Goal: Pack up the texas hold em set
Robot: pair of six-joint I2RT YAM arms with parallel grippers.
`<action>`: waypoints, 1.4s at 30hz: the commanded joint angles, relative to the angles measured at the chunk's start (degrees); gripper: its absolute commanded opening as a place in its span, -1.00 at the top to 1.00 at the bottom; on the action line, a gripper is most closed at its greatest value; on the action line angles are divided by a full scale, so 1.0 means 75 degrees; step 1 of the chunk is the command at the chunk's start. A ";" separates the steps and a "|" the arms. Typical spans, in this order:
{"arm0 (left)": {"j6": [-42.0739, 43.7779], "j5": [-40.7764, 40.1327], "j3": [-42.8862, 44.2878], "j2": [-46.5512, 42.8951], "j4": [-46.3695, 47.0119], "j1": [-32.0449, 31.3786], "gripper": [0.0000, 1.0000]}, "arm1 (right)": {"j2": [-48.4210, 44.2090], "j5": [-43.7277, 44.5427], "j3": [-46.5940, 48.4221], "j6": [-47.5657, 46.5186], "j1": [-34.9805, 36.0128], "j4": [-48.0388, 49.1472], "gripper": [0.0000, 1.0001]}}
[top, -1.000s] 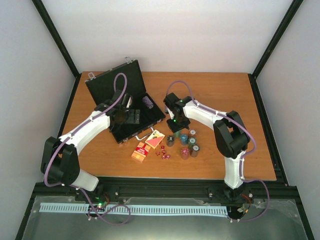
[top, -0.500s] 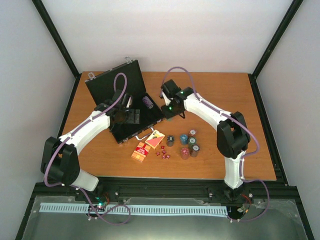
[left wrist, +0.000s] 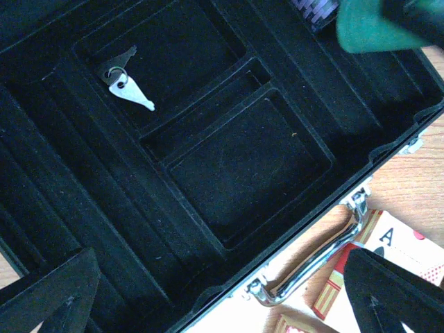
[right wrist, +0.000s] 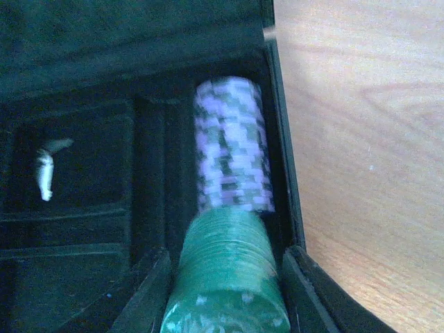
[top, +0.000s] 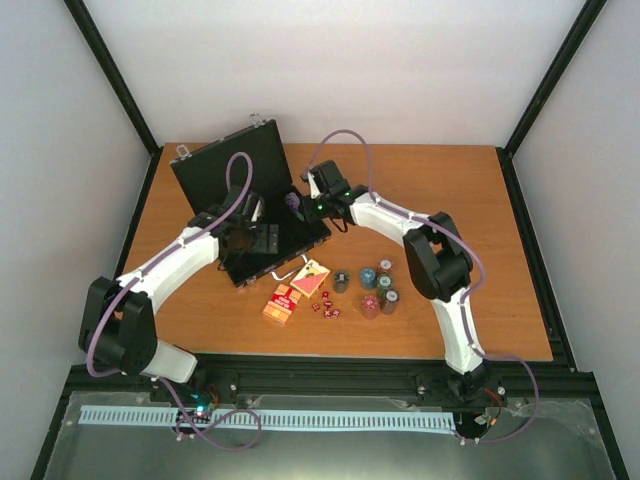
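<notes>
The black briefcase [top: 240,255] lies open at the back left of the table, with its lid [top: 225,165] raised. A purple chip stack [right wrist: 232,146] lies in its right-hand slot. My right gripper [top: 308,203] is shut on a green chip stack [right wrist: 225,277] and holds it on its side over that slot, just in front of the purple stack. My left gripper [left wrist: 229,305] hangs open and empty over the inside of the case tray, behind the silver handle [left wrist: 319,257]. Several chip stacks [top: 375,290], two red/orange card boxes [top: 310,278] and small red dice [top: 326,308] sit on the table.
A key ring [left wrist: 125,80] lies in a back compartment of the case tray [left wrist: 243,159]. A card box [left wrist: 399,246] lies just outside the handle. Bare wooden table [right wrist: 361,139] runs to the right of the case wall.
My right gripper has lifted the green chip stack from the group on the table and carried it back and to the left, over the case's chip slot. The left arm has barely moved.
</notes>
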 commanded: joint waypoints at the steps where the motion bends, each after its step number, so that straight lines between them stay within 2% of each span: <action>1: -0.0179 -0.0027 -0.0054 -0.0329 -0.0004 0.0015 -0.99 | 0.0317 0.0098 0.0175 0.0278 0.0013 0.0948 0.80; 8: -0.0084 -0.0121 -0.0088 -0.0329 -0.0160 0.0018 -0.99 | 0.0338 0.0700 -0.0530 0.0272 0.0013 0.1654 0.76; 11: -0.0044 -0.0064 -0.0040 -0.0278 -0.0212 0.0019 -1.00 | 0.0347 0.0844 -0.0869 0.0265 0.0013 0.1816 0.55; 13: 0.0000 -0.0060 -0.0025 -0.0260 -0.0209 0.0017 -1.00 | 0.0237 0.0838 -0.1204 0.0311 0.0013 0.1940 0.31; 20: 0.0063 -0.0048 0.0038 -0.0192 -0.0144 0.0017 -0.99 | -0.0246 0.0530 -0.1773 0.0197 0.0013 0.1885 -0.05; 22: 0.0058 -0.0065 0.0054 -0.0215 -0.0125 0.0017 -0.99 | -0.0388 0.0479 -0.1727 0.0021 0.0015 0.1716 -0.11; 23: 0.0066 -0.0077 0.0065 -0.0221 -0.0111 0.0023 -0.99 | -0.0465 0.0437 -0.1687 -0.0040 0.0016 0.1613 -0.16; 24: 0.0065 -0.0088 0.0075 -0.0227 -0.0102 0.0028 -1.00 | -0.0557 0.0400 -0.1656 -0.0108 0.0007 0.1517 -0.32; 27: 0.0065 -0.0143 0.0084 -0.0283 -0.0102 0.0029 -0.99 | -0.0831 0.0305 -0.1469 -0.0275 0.0019 0.1075 -0.46; 31: 0.0070 -0.0217 0.0019 -0.0392 -0.0038 0.0031 -0.99 | -0.0919 0.0042 -0.0745 -0.0501 0.0013 -0.0309 -0.49; 34: 0.0069 -0.0256 -0.0010 -0.0438 0.0006 0.0041 -0.99 | -0.1040 -0.0287 -0.0681 -0.0632 0.0013 -0.1022 -0.50; 38: 0.0129 -0.0383 0.0063 -0.0492 -0.0062 0.0047 -0.99 | -0.1259 0.0737 -0.0694 -0.0462 -0.0030 -0.2414 -0.66; 42: 0.0215 -0.0446 0.0045 -0.0569 -0.0067 0.0081 -1.00 | -0.1785 0.1408 -0.1080 -0.0241 -0.0359 -0.3410 -0.68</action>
